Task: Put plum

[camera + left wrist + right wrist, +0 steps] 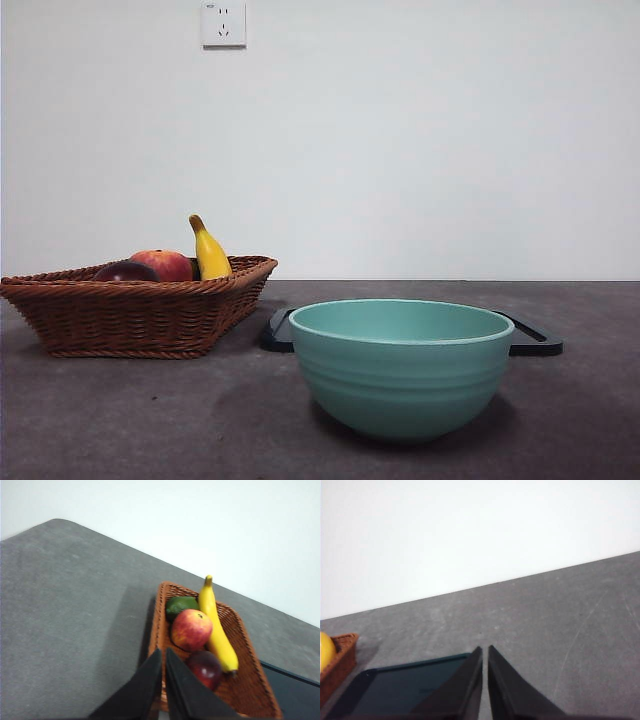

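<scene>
The dark maroon plum [124,272] lies in the brown wicker basket [130,310] at the left, beside a red-and-yellow apple-like fruit [165,265] and a yellow banana [209,252]. In the left wrist view the plum [204,668] sits just past my left gripper [164,652], which is shut and empty short of the basket. My right gripper [484,650] is shut and empty, not over the dark tray [405,690]. Neither arm shows in the front view.
A teal bowl [400,365] stands front and centre, with a flat black tray [530,340] behind it. A green fruit [181,605] lies at the basket's far end. A wall with a socket [223,24] is behind the table.
</scene>
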You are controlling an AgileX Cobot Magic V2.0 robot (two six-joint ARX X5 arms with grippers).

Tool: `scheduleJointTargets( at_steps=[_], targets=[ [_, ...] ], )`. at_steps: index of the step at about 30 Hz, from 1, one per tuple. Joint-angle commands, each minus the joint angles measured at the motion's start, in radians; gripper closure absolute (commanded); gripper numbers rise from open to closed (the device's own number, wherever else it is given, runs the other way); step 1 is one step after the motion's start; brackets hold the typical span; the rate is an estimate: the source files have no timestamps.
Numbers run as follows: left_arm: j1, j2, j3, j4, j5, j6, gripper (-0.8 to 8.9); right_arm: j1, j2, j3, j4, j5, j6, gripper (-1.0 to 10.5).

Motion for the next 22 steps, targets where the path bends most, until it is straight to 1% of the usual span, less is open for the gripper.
scheduleJointTargets(
  at_steps=[1, 4, 7, 11, 15, 18, 22],
  targets=[
    [0.002, 0.048, 0.089, -0.012, 0.048, 0.026, 8.03, -0.001, 0.048, 0.091, -0.029, -0.027, -0.005, 9.4],
    [0.002, 0.121, 0.181, -0.063, 0.111, 0.079, 8.03, -0.001, 0.116, 0.182, -0.075, -0.074, -0.039, 9.4],
    [0.002, 0.209, 0.28, -0.13, 0.169, 0.153, 8.03, -0.001, 0.189, 0.272, -0.141, -0.13, -0.067, 9.4],
    [0.002, 0.328, 0.402, -0.23, 0.276, 0.243, 8.03, -0.001, 0.294, 0.389, -0.256, -0.238, -0.106, 9.4],
    [-0.003, 0.44, 0.511, -0.334, 0.382, 0.311, 8.03, 0.0, 0.392, 0.49, -0.378, -0.355, -0.145, 9.4],
    [-0.013, 0.509, 0.58, -0.42, 0.431, 0.364, 8.03, 0.004, 0.45, 0.554, -0.467, -0.422, -0.174, 9.4],
    [-0.032, 0.581, 0.656, -0.53, 0.484, 0.435, 8.03, 0.026, 0.509, 0.62, -0.568, -0.477, -0.21, 9.4]
  ],
)
